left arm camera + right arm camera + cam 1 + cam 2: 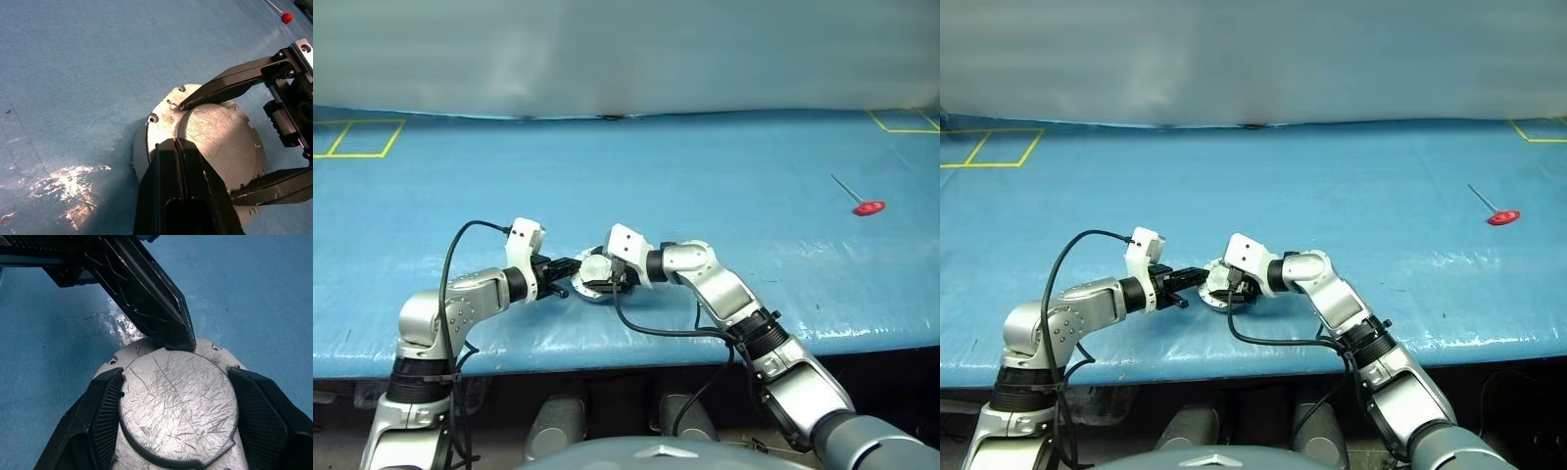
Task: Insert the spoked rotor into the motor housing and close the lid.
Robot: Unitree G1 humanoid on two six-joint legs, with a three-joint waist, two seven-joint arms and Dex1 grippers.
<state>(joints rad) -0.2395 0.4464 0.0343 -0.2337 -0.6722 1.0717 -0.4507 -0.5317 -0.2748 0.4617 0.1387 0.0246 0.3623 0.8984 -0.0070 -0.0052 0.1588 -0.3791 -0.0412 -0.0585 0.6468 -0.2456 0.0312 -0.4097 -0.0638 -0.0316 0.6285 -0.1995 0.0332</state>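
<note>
Right wrist view: our right gripper [178, 416] straddles the lid [178, 406], seated on the motor housing [164, 120]; left gripper [175, 147], pinched empty, touches its edge. Next we let go of the lid with the right gripper.

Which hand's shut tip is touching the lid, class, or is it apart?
Touching: the left hand. The right wrist view shows its shut black tip resting on the lid at the scratched disc's edge, no gap visible. The right hand grips the lid's sides.

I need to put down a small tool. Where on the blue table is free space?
Bare blue table lies between the lid and the red-handled tool, also toward the yellow markings. It is crowded where both hands meet at the lid.
</note>
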